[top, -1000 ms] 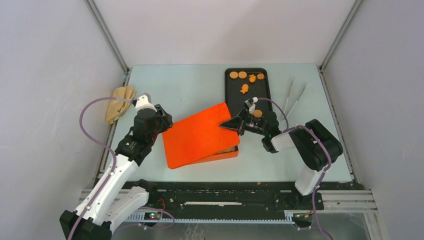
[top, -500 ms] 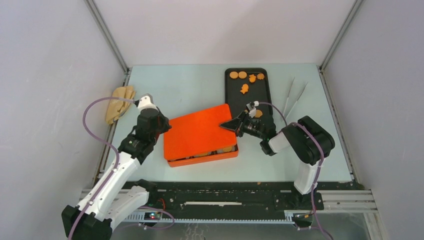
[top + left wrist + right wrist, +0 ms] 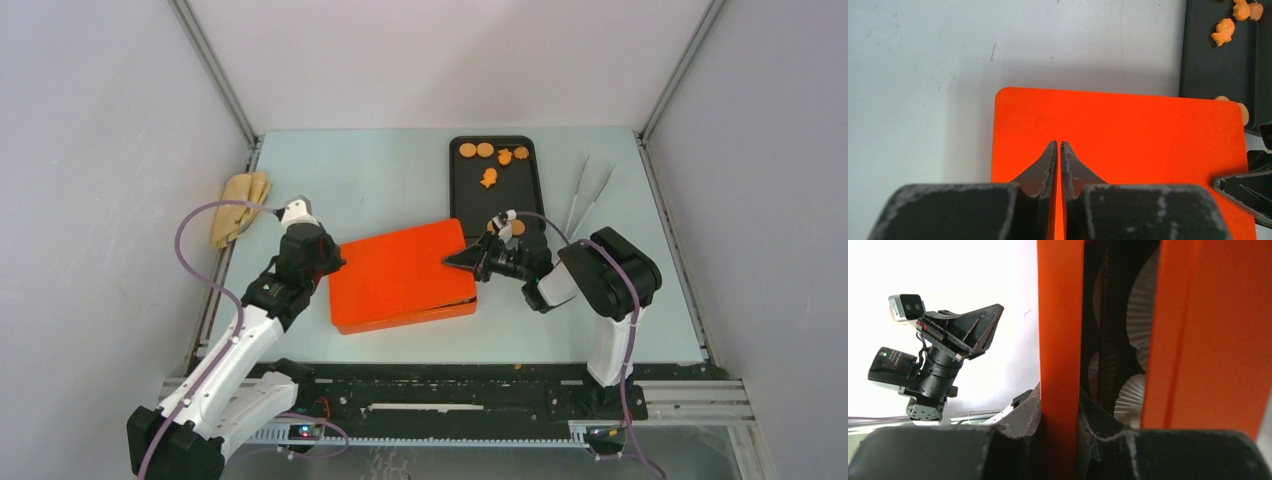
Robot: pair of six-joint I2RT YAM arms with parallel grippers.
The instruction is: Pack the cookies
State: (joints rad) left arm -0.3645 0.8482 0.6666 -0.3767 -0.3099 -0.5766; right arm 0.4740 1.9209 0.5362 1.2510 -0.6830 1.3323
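An orange lid [image 3: 400, 272] lies over the orange box [image 3: 440, 310] in the middle of the table. My right gripper [image 3: 463, 260] is shut on the lid's right rim [image 3: 1060, 340]; in the right wrist view a narrow gap shows white paper liners [image 3: 1143, 305] between lid and box wall [image 3: 1208, 330]. My left gripper [image 3: 328, 262] is shut with nothing between its fingers [image 3: 1045, 167], its tips over the lid's left part [image 3: 1118, 130]. Several orange cookies [image 3: 489, 178] lie on the black tray [image 3: 530, 190] behind the box, one [image 3: 517, 227] by my right wrist.
A tan cloth [image 3: 238, 205] lies at the table's left edge. Metal tongs [image 3: 590, 190] lie right of the tray. Grey walls close in the left, right and back sides.
The lid came down from a tilt to lie almost flat on the box. My left gripper closed and moved onto the lid's left edge. The right gripper kept its hold, lowering with the lid.
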